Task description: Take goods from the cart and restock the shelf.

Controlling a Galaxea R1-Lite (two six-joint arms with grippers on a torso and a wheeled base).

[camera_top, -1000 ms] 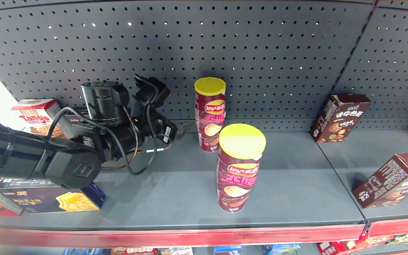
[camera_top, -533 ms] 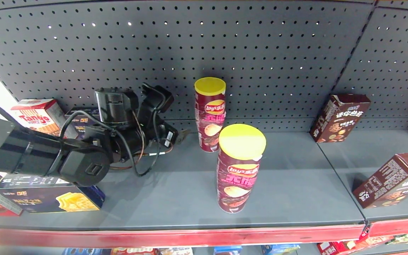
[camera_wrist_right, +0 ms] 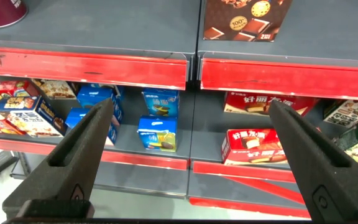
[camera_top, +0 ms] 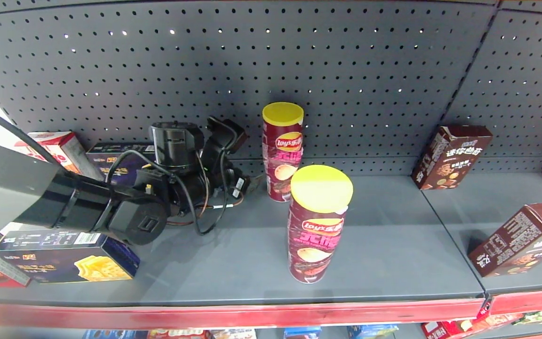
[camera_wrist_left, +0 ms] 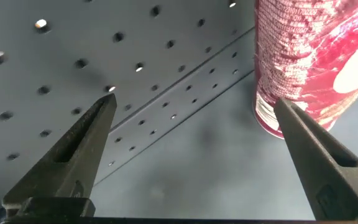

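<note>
Two maroon chips cans with yellow lids stand on the grey shelf (camera_top: pixel 393 254). The rear can (camera_top: pixel 282 155) is by the pegboard, and the front can (camera_top: pixel 317 226) stands nearer the shelf edge. My left gripper (camera_top: pixel 252 181) lies low on the shelf, just left of the rear can's base. It is open in the left wrist view (camera_wrist_left: pixel 194 106), with the rear can (camera_wrist_left: pixel 309 62) beside one finger and nothing between the fingers. My right gripper (camera_wrist_right: pixel 190 107) is open and empty, facing the lower shelves.
A wafer box (camera_top: pixel 59 148), a dark box (camera_top: pixel 111 157) and a blue biscuit box (camera_top: pixel 71 256) crowd the shelf's left end. Brown cookie boxes (camera_top: pixel 450 155) (camera_top: pixel 520 238) stand at the right. Bare shelf lies between the cans and those boxes. The red front lip (camera_top: pixel 228 315) borders the shelf.
My left arm has moved right along the shelf toward the rear can. That can has shifted slightly to the right. The front can has not moved.
</note>
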